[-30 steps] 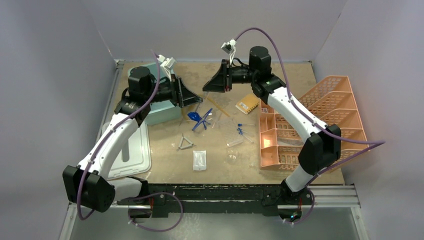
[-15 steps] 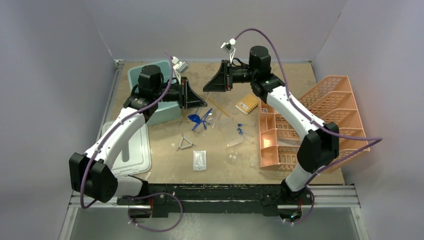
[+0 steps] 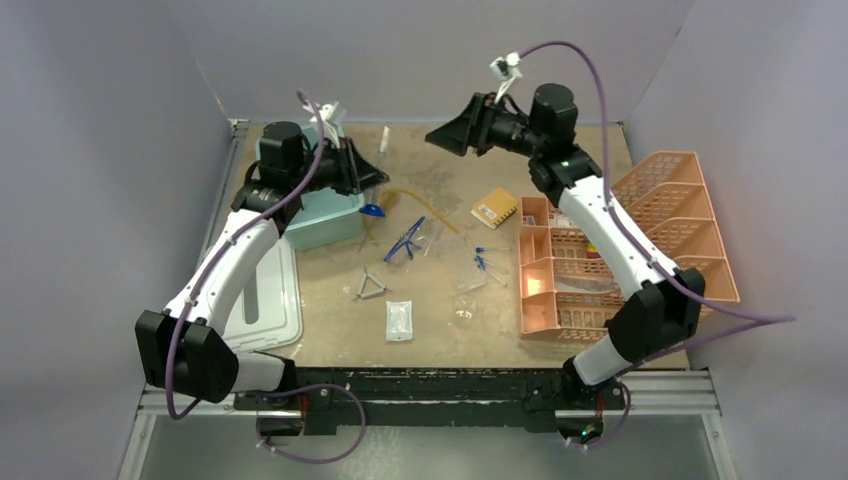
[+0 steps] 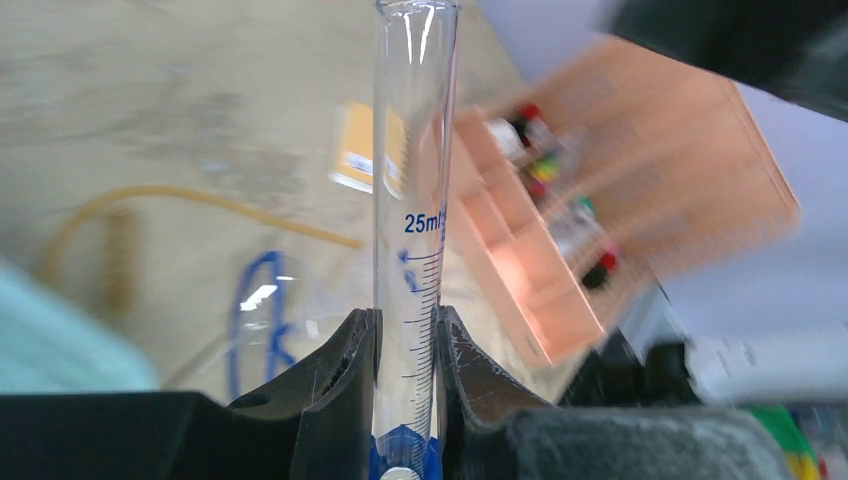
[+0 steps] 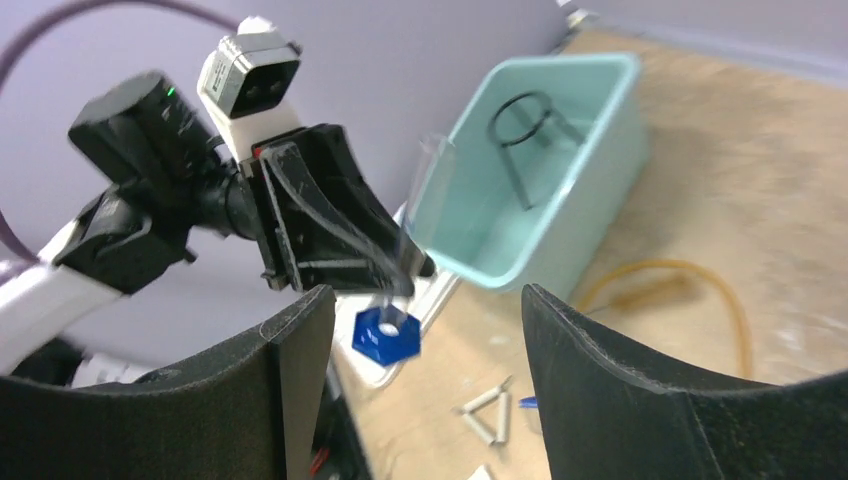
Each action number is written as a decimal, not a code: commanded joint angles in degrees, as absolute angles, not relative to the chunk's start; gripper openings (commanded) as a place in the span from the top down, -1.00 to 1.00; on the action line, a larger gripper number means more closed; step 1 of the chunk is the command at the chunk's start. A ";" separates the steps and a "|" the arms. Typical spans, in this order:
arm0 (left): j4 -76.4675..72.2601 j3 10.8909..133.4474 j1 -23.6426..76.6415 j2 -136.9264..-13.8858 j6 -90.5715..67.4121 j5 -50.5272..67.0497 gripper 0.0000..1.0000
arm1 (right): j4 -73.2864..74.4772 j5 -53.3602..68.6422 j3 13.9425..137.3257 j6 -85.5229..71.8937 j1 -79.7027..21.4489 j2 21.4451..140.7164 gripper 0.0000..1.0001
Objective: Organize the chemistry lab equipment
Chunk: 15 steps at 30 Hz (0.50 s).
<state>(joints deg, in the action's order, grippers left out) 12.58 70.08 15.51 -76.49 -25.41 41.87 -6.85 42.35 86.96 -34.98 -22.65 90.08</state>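
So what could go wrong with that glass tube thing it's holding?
The left gripper pinches the glass measuring cylinder only low down, near its blue base, so the tall top could tip or slip out. If it goes into the teal tub, it might knock the black wire tripod inside and crack. The open right gripper nearby could bump it.

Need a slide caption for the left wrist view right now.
Left gripper clamps a clear graduated cylinder marked 25 ml just above its blue base; orange tray blurred behind.
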 commanded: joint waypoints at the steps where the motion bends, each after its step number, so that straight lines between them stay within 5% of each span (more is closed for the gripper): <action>1: 10.64 72.43 8.69 -76.01 -34.35 21.95 1.00 | -4.85 28.11 86.20 -33.88 -21.62 83.96 -0.41; 7: 24.44 80.79 6.89 -84.79 -37.66 -6.73 1.00 | -0.69 23.70 85.06 -29.09 -21.62 82.27 -0.39; 15: 29.65 90.55 6.71 -99.46 -33.64 -4.28 1.00 | 2.09 18.86 85.81 -24.87 -21.62 83.37 -0.39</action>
<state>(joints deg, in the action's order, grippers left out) 25.82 84.60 6.76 -94.37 -36.82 -3.40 1.21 23.16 85.10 -28.47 -21.47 83.48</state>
